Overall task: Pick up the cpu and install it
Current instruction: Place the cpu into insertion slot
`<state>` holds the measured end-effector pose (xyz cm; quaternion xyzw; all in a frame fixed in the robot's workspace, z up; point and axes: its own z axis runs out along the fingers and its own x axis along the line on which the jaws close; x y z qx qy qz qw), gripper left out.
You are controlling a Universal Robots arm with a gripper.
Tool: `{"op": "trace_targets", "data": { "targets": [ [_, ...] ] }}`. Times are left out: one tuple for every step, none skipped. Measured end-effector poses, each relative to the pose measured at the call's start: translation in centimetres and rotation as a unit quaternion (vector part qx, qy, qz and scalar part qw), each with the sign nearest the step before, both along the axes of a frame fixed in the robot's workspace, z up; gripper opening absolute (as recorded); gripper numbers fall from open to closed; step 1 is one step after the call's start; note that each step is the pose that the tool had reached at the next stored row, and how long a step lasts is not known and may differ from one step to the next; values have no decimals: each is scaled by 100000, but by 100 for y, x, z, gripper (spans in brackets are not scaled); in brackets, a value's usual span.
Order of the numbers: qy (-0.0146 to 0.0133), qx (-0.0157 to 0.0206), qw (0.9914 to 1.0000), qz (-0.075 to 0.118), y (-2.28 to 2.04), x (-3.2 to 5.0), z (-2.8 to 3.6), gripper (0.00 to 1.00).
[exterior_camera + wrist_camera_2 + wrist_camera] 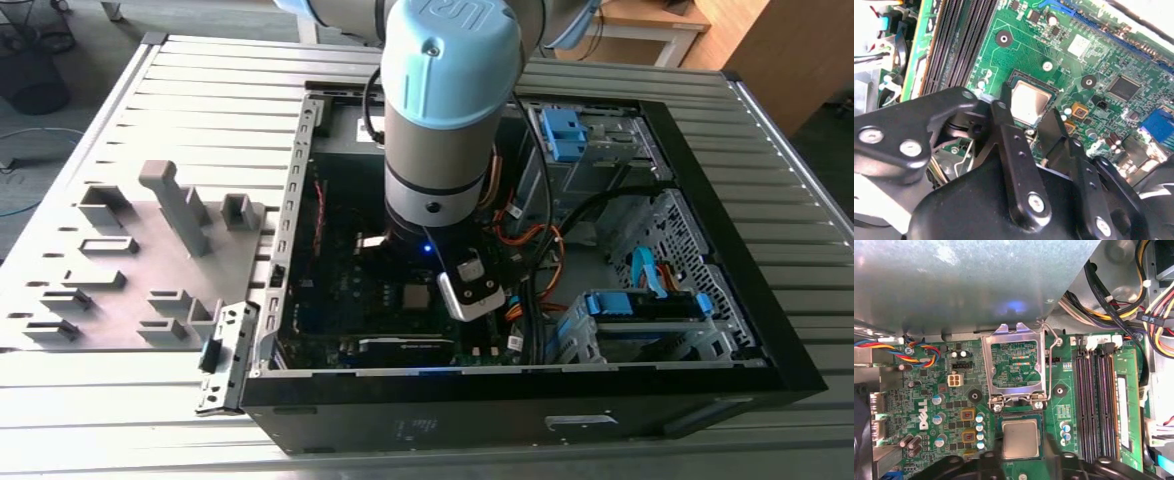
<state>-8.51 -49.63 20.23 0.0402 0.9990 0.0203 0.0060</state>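
Jaws: apart, gripping nothing. The two black fingers [1015,150] stand spread, with a gap between them.

Gripper [1029,107]: hangs just above the motherboard [1024,50], and the cpu shows in the gap between its fingertips. No contact with the cpu can be seen. In the first wrist view the dark finger ends [989,460] sit on either side of the chip.

Cpu [1020,438]: a flat square with a dull silver face. It lies level inside the dark-rimmed socket [1021,418] on the board, also seen in the second wrist view [1029,102]. In the exterior view it is a small pale square [416,296] at the centre of the frame, just beside the lower end of the arm.

Socket frame [1014,365]: a metal plate with a square window, swung open and lying next to the cpu. Its wire lever [1049,365] is raised alongside.

Memory slots [1094,400]: long dark rows, near the socket.

Cables [1119,300]: bundled black, yellow and orange leads, beyond the slots.

Arm [447,100]: grey and light blue, reaching down into the open computer case [534,400] at the centre of the frame.

Tray [54,340]: grey with raised blocks, at the exterior view's left, outside the case, on the slatted metal table [134,440].
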Motion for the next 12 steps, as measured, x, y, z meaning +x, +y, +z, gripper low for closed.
{"op": "trace_targets", "data": {
  "targets": [
    [1,-4,100000,1,0,0,1,42],
    [0,0,100000,-1,0,0,1,42],
    [1,-1,100000,-1,0,0,2,36],
    [1,-3,100000,-1,0,0,3,30],
    [1,-2,100000,-1,0,0,3,30],
    [0,-1,100000,0,0,0,4,24],
    [2,-5,100000,-1,0,0,5,18],
    [2,-5,100000,-1,0,0,6,12],
    [0,-2,100000,-1,0,0,6,12],
    [2,-4,100000,-1,0,0,7,11],
    [2,-3,100000,-2,0,0,8,11],
    [0,-1,100000,-2,0,0,8,11]
  ]
}}
